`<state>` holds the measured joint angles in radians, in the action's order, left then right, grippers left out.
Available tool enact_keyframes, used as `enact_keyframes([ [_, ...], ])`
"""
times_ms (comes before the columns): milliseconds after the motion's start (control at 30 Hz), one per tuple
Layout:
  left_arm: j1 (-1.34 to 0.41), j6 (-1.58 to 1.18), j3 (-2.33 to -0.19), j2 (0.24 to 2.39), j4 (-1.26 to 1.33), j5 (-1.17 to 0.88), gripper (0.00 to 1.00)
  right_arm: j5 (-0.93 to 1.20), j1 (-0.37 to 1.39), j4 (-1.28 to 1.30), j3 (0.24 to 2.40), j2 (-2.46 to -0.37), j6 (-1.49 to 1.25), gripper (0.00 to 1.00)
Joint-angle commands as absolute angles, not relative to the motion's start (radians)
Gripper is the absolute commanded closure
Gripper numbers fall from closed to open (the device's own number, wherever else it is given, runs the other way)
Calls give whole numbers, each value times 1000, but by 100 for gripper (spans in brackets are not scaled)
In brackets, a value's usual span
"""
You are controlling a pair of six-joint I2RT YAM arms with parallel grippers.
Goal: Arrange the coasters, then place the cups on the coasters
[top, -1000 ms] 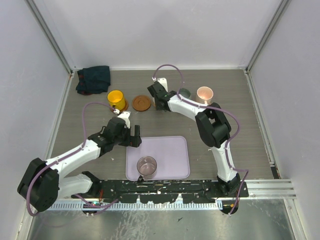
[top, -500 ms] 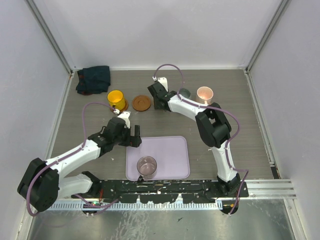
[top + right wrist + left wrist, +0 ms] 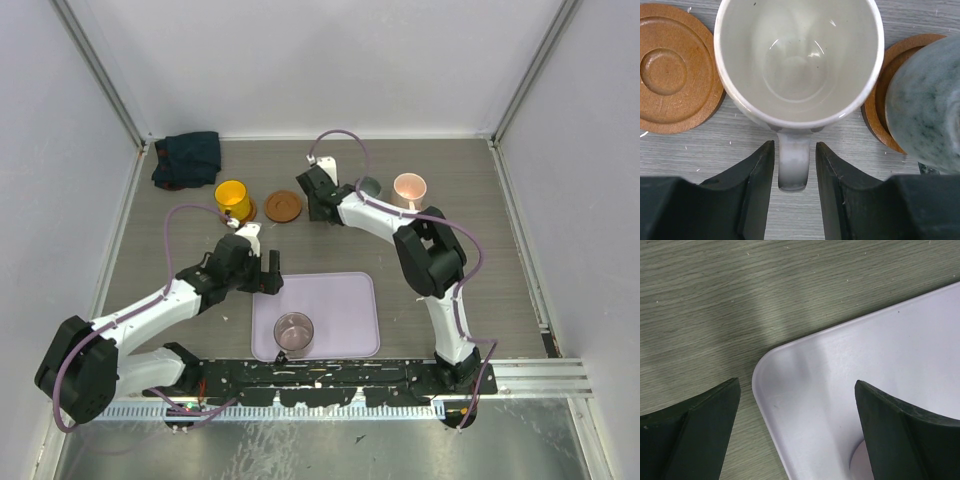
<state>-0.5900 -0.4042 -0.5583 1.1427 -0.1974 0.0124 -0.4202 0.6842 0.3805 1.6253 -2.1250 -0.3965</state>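
In the right wrist view a cream-white cup (image 3: 799,60) stands upright on the table, and its handle (image 3: 792,160) points between the jaws of my right gripper (image 3: 794,165). The jaws are open, with a thin gap on each side of the handle. A bare coaster (image 3: 672,67) lies to its left. To its right a grey-green cup (image 3: 925,105) sits on another coaster (image 3: 879,102). From above I see a yellow cup (image 3: 232,197), a bare coaster (image 3: 284,206), a pale pink cup (image 3: 410,187) and a mauve cup (image 3: 293,330). My left gripper (image 3: 265,275) hangs open over the tray corner.
The lavender tray (image 3: 345,310) lies at the near middle, and the mauve cup stands in its near left part. Its rounded corner (image 3: 790,365) shows between my left fingers (image 3: 695,430). A dark cloth (image 3: 187,157) is bunched at the far left corner. Walls close in the table.
My right jaws have spread apart and let go of the cream-white cup's handle. The left arm has stayed still.
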Motion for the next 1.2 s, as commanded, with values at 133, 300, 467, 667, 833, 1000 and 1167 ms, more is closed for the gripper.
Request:
enact_keyframes([
  [133,-595,-411,-575,1121,-161,12,2,-422,704,337,1577,-2005,-414,43],
  [300,-594,-407,-572,1074,-188,12,2,-434,727,335,1540,-1944,-404,31],
  [467,-595,-420,-571,995,-227,8,2,-441,746,333,1491,-1853,-402,27],
  [667,-626,-442,-564,922,-275,0,2,-455,767,317,1394,-1727,-404,27],
  [833,-740,-447,-586,856,-372,53,2,-454,767,298,1266,-1600,-403,27],
  [1000,-852,-510,-648,830,-540,85,2,-460,766,283,1146,-1491,-372,27],
  [1167,-976,-582,-717,808,-684,128,2,-453,767,277,1055,-1434,-378,27],
])
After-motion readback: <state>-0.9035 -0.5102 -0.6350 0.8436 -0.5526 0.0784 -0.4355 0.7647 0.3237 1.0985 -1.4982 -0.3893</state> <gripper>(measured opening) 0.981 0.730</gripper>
